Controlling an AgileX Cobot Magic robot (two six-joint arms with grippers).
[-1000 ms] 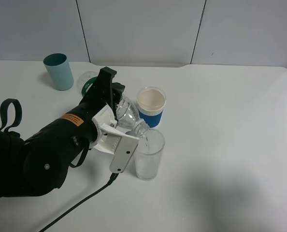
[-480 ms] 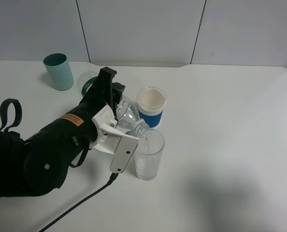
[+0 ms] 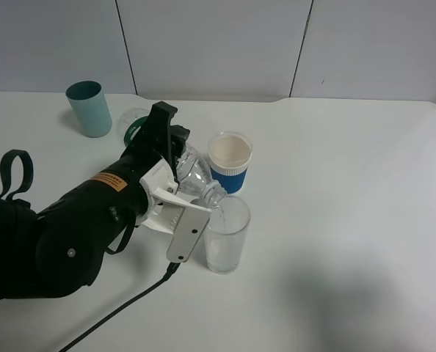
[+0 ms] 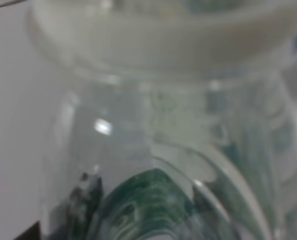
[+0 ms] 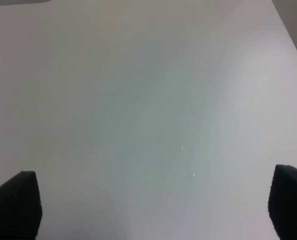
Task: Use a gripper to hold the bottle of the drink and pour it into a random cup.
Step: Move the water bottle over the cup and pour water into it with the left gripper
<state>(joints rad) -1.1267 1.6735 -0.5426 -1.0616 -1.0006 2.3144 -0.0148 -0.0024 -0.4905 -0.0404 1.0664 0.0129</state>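
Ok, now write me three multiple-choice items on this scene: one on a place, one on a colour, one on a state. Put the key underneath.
1. The bottle's mouth is:
A) above the teal tumbler
B) at the rim of the clear glass
C) resting on the table

2. The sleeve on the white paper cup is:
A) blue
B) red
C) yellow

3. The bottle is:
A) standing upright
B) lying flat on the table
C) tilted, neck down

Key:
1 B, the neck ends right at the glass's rim.
2 A, a blue band wraps the cup's lower half.
3 C, the neck slants down toward the glass.
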